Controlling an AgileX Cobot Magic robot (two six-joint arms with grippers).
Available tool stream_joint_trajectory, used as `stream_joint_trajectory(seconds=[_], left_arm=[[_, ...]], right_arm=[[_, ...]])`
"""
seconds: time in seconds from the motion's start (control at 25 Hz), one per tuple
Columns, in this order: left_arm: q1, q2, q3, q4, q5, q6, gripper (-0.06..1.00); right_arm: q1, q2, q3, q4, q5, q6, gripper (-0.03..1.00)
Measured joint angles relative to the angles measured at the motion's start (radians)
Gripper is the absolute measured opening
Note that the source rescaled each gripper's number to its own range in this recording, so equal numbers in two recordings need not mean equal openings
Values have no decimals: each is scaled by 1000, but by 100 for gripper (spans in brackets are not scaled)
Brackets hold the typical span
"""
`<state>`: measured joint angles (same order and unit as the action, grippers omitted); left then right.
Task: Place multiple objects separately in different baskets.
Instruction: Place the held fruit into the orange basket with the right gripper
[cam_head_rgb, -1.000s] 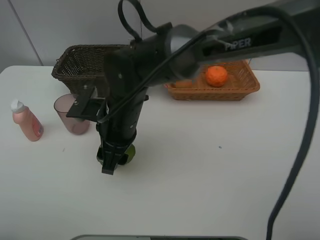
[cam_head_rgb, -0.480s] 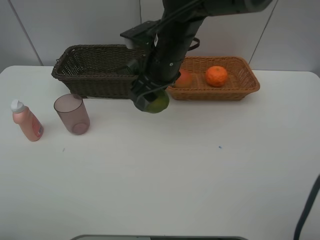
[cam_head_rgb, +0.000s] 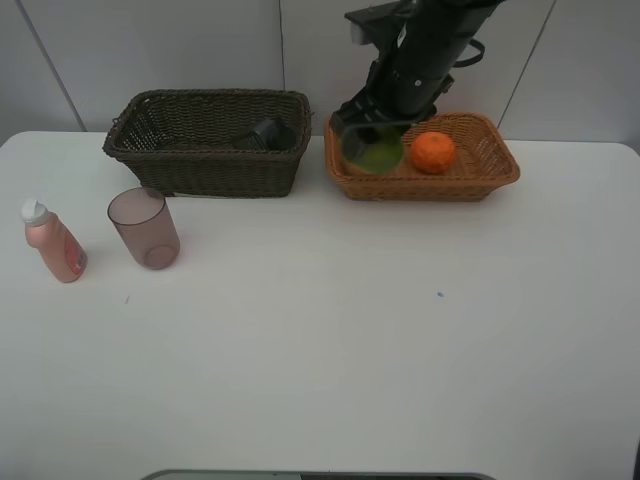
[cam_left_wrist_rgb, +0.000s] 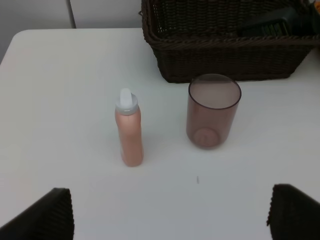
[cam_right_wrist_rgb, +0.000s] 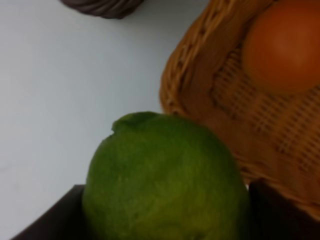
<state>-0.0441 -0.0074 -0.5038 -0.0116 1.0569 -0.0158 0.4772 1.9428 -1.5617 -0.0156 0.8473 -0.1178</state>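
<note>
**Surface**: white, matt, with rounded far corners, and carrying all the items below. A tiny dark speck is showing right of centre.

**Room:** pale grey wall panels with thin vertical seams are standing behind the surface.

**Dark brown basket**: the deeper one, sitting at the far left. A dark bottle is lying inside at its right end.

**Orange-tan basket**: the shallower one, sitting at the far right, just beside the dark one but apart from it. An orange is resting in it. The right wrist view is showing a smooth orange-red fruit on its weave too.

**Green fruit**: hanging over the left end of the orange-tan basket, above its rim.

**Right claw**: gripping the green fruit between its dark fingers.

**Mauve cup**: standing upright and open in front of the dark basket, near it.

**Pink bottle**: white-capped, standing upright left of the cup, apart from it.

**Left claw**: hovering with its fingers spread wide and holding nothing, looking down on the cup and pink bottle.
</note>
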Motion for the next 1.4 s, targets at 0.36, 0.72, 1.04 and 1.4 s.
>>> stream_joint_trajectory(seconds=[0.36,0.72,1.04,1.4], left_arm=[[0,0,0,0,0,0,99],[0,0,0,0,0,0,99],[0,0,0,0,0,0,99],[0,0,0,0,0,0,99]], right_arm=[[-104,6,0,-2,-211,96,43],[-135,110,-1,-5,-258,209,43],[-137,162,-1,-83,-298,304,43],[-138,172,-1,-94,-303,372,45]])
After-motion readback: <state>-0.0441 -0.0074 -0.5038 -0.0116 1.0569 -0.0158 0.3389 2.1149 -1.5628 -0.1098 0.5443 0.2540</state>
